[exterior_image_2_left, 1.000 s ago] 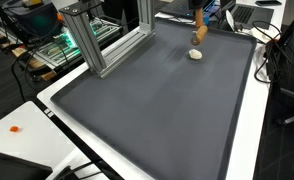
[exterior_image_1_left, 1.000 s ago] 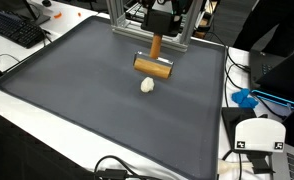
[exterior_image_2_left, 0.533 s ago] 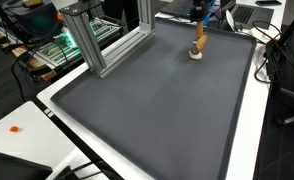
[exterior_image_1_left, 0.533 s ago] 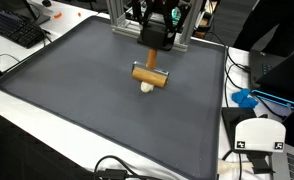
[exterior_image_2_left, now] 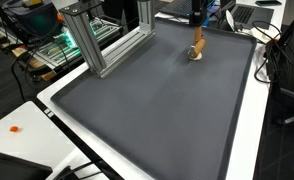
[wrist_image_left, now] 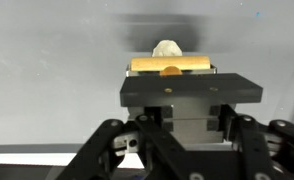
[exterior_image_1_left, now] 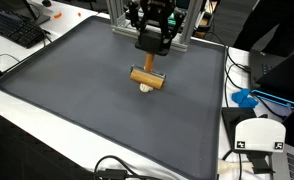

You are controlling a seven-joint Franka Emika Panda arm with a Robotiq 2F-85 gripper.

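Around me, listed: a white desk, its top mostly under a dark grey mat; an aluminium frame at the mat's far edge; a black keyboard at a far desk corner; black cables along the near edge; a blue item and a white tagged box beside the mat's side edge.

Gripper pointing straight down, wrist vertical, jaws closed tight

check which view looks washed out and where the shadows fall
Wrist view: the mat is washed out to pale grey, with a soft dark band beyond the white lump. Exterior views: even light, mat dark grey, only a faint shadow under the wooden roller; everything small and coarse, the gripper mostly a dark shape.
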